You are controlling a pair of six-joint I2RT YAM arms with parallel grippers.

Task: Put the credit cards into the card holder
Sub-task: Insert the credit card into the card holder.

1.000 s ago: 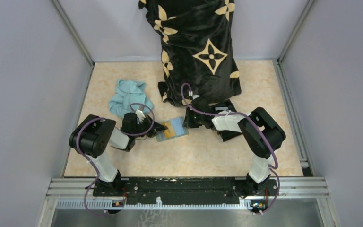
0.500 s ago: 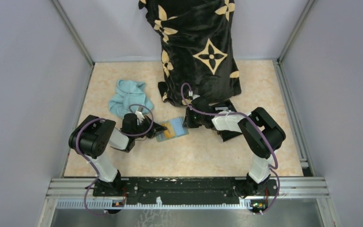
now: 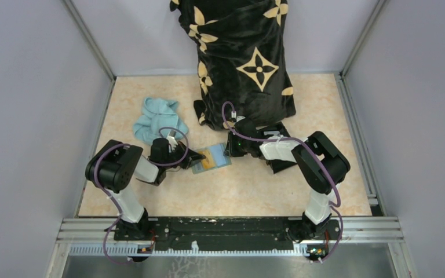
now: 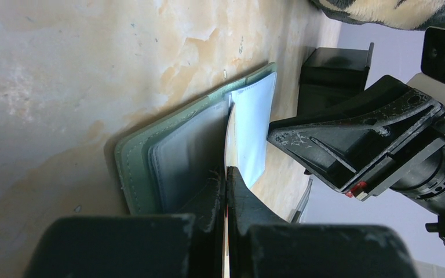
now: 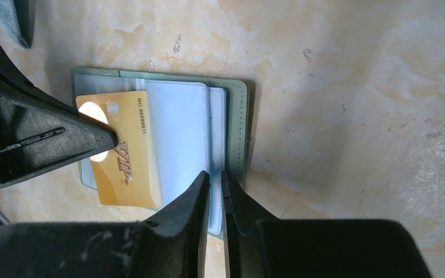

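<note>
The card holder [image 5: 239, 124] lies open and flat on the table [image 3: 255, 191], between the two grippers and near the middle of the work area. Its green cover faces down. The pale inner leaves face up.

Left gripper [image 4: 226, 176]: jaws closed on one credit card [image 5: 128, 165]. The card is tan-gold, with "VIP" and a printed number on its face. The fingers clamp the card at its outer long edge. In the left wrist view the card shows edge-on as a thin pale line between the fingers, running out over the card holder.

Card position: the card lies over the left half of the open card holder, slightly skewed. One long edge overlaps the edge of the pale centre leaf. One end projects just past the edge of the card holder. Whether the card has entered a slot cannot be determined from these views.

Right gripper [image 5: 215, 176]: jaws nearly together, with only a narrow gap. The edge of a pale inner leaf on the right half of the card holder sits in that gap, so the jaws pinch the card holder there. The fingertips point down at the table.

Other items:
- A light blue cloth [image 3: 153, 119] lies crumpled on the table, beyond the left arm and apart from the card holder.
- A black box [image 4: 333, 69] stands on the table behind the right gripper.
- A black fabric with tan flower shapes [image 3: 243, 52] hangs at the far side, its lower edge reaching the table
</note>
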